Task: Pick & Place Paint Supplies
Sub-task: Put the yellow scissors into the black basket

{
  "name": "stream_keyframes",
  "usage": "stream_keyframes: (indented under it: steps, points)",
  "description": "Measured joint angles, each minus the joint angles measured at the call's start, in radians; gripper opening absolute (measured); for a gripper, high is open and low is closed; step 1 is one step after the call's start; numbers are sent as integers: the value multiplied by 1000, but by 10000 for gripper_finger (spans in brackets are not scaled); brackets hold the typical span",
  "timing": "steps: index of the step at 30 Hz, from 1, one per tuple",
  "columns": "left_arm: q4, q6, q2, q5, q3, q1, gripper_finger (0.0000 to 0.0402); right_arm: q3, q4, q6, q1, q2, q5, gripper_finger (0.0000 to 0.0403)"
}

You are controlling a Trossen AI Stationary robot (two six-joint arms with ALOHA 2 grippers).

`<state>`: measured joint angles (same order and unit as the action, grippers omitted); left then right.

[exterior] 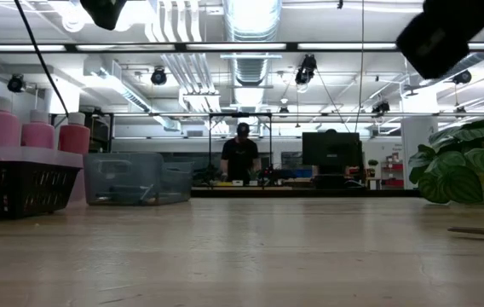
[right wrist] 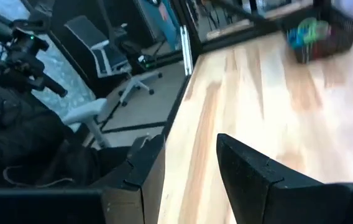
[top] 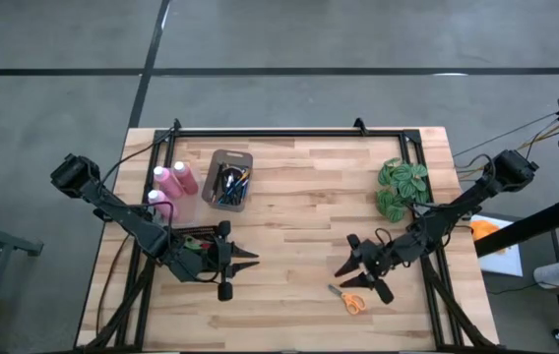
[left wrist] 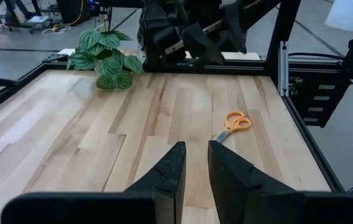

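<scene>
The table (top: 299, 211) holds things on both sides. At the far left stand three bottles (top: 173, 181), close together. Just right of them sits a bin (top: 229, 180) w/ brushes (top: 230, 184) lying in it. In front of the bottles, by the left gripper (top: 247, 260), sits a basket (top: 193, 242). At the far right stands a plant (top: 403, 188) (near the table's edge). In front of it, nearer the front edge, lie scissors (top: 348, 298), just beside the right gripper (top: 347, 267). The middle is btw. the two grippers.

L claw (left wrist: 193, 163) slightly apart over table (left wrist: 71, 137); orange scissors (left wrist: 233, 124) ahead, plant (left wrist: 106, 57) far
</scene>
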<state>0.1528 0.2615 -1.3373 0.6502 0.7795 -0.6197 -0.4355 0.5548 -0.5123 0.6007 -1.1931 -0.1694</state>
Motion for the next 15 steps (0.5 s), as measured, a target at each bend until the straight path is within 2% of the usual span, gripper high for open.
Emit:
stream_keyframes:
  steps: [5,12,15]
  points:
    - [0,0,0,0,0,0,71,0,-69,-204,1,0,-9,142]
    - [0,0,0,0,0,0,71,-3,-159,-366,44,-32,-12,142]
    - [0,0,0,0,0,0,71,-46,-208,-425,78,-65,-17,142]
